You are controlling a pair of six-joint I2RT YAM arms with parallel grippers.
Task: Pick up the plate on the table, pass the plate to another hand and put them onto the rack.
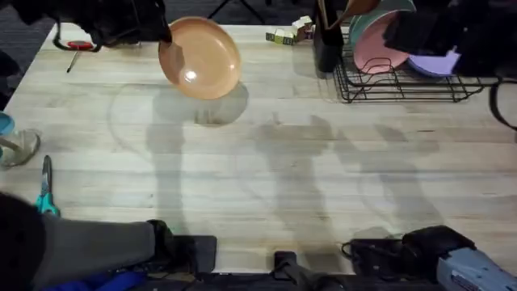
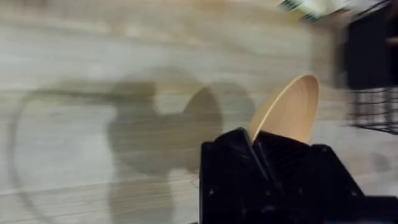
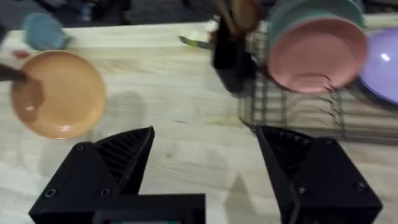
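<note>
The orange plate (image 1: 199, 58) hangs tilted above the far left of the table (image 1: 266, 162) and casts a shadow below it. My left gripper (image 1: 167, 36) is shut on its rim. In the left wrist view the plate (image 2: 289, 112) stands edge-on, pinched in the left gripper (image 2: 255, 144). My right gripper (image 3: 205, 149) is open wide with nothing between its fingers; it faces the plate (image 3: 59, 93) from well off. The right arm (image 1: 420, 32) hovers dark over the black wire rack (image 1: 404, 85) at the far right.
The rack holds a pink plate (image 3: 317, 56), a purple plate (image 3: 385, 62) and a teal one behind. A black utensil holder (image 1: 327, 44) stands beside it. Teal scissors (image 1: 44, 190), a glass (image 1: 16, 147), a red-handled tool (image 1: 78, 46) and small boxes (image 1: 289, 34) lie about.
</note>
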